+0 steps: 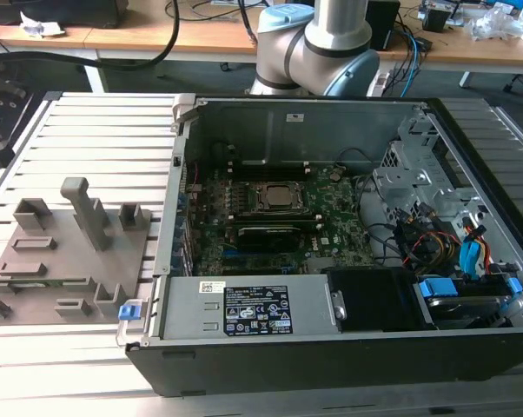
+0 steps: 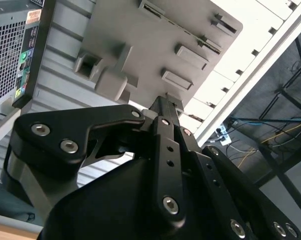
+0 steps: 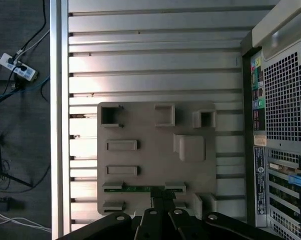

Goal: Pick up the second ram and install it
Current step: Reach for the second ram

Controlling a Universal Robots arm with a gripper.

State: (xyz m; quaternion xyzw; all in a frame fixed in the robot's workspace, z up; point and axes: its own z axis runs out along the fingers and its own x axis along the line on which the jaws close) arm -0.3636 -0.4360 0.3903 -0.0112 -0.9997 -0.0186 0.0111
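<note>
The second ram (image 3: 139, 189) is a thin green stick lying in a long slot of the grey fixture plate (image 3: 155, 165), seen from above in the first wrist view. My gripper (image 3: 158, 197) hangs well above the plate, its black fingers drawn together with nothing between them, and the tips overlap one end of the stick in that view. In the second wrist view the gripper (image 2: 165, 101) points at the same fixture plate (image 2: 140, 45). The open computer case (image 1: 331, 347) with its green motherboard (image 1: 331, 221) lies at the exterior view's right of the fixture plate (image 1: 70, 261).
The fixture carries several raised grey holders, one a tall post (image 1: 86, 208). The case's perforated rear wall (image 3: 285, 95) borders the plate. The slatted metal table (image 3: 150, 50) ends at an edge (image 3: 54, 115), with cables and a power strip (image 3: 18, 67) on the floor beyond.
</note>
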